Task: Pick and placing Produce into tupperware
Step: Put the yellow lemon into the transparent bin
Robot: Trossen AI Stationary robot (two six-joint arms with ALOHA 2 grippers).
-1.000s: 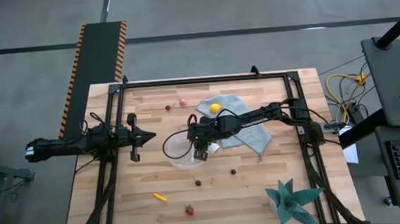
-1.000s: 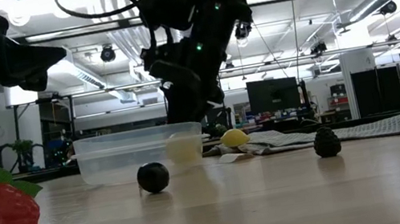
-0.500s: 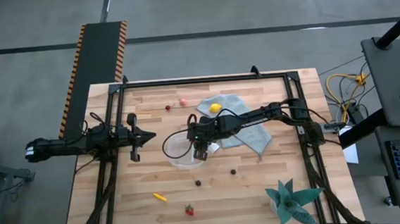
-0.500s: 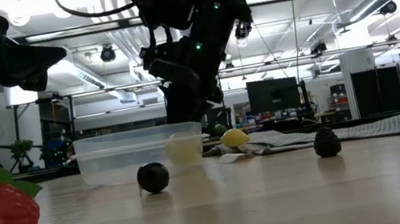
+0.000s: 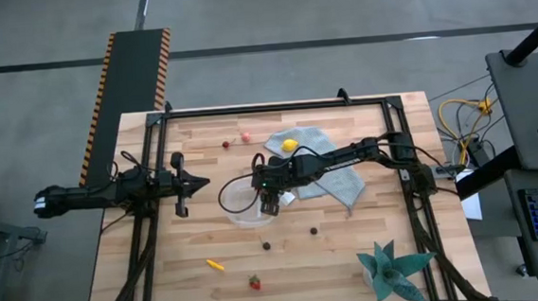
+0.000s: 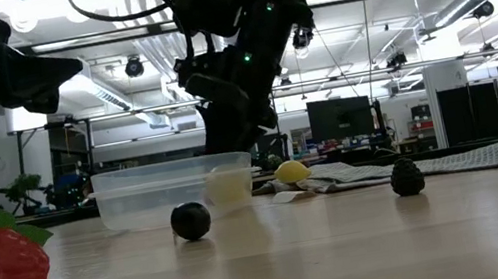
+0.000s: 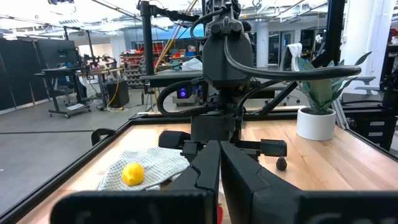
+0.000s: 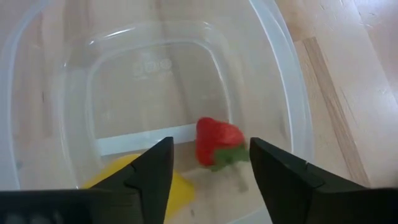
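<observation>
The right end effector [image 5: 271, 205] hangs over the near-right part of the clear tub [image 5: 250, 205], fingers pointing down into it and standing apart with nothing between them. In its own wrist view a red strawberry [image 8: 217, 144] lies just beyond the gap between the two fingers, clear of both, with a yellow lemon [image 8: 138, 180] partly hidden behind one finger; both seem to be down on the tub floor, so that piece looks delivered.

What the next move turns on, as I see it, is where the loose pieces lie from that hand. Two dark berries sit on the tabletop [image 5: 352, 249] just towards the front edge from the tub, one [image 5: 267, 246] near its rim, the other [image 5: 313, 230] a little further right. Both are round, so no long axis to line up with. The yellow-orange carrot-like piece [image 5: 216, 265] does have one, lying slanted, front-left of the tub, with another strawberry [image 5: 255, 282] beyond it near the front edge. A second lemon [image 5: 290, 145] rests on the grey cloth [image 5: 337, 179] behind the arm, and two small red pieces lie further back.

The left end effector [image 5: 198, 183] waits at the left edge with its fingers pressed together; the right arm is nearer to most of it.

Only the wrist view shows what is inside the tub. The low view shows just a pale blur through its wall.
</observation>
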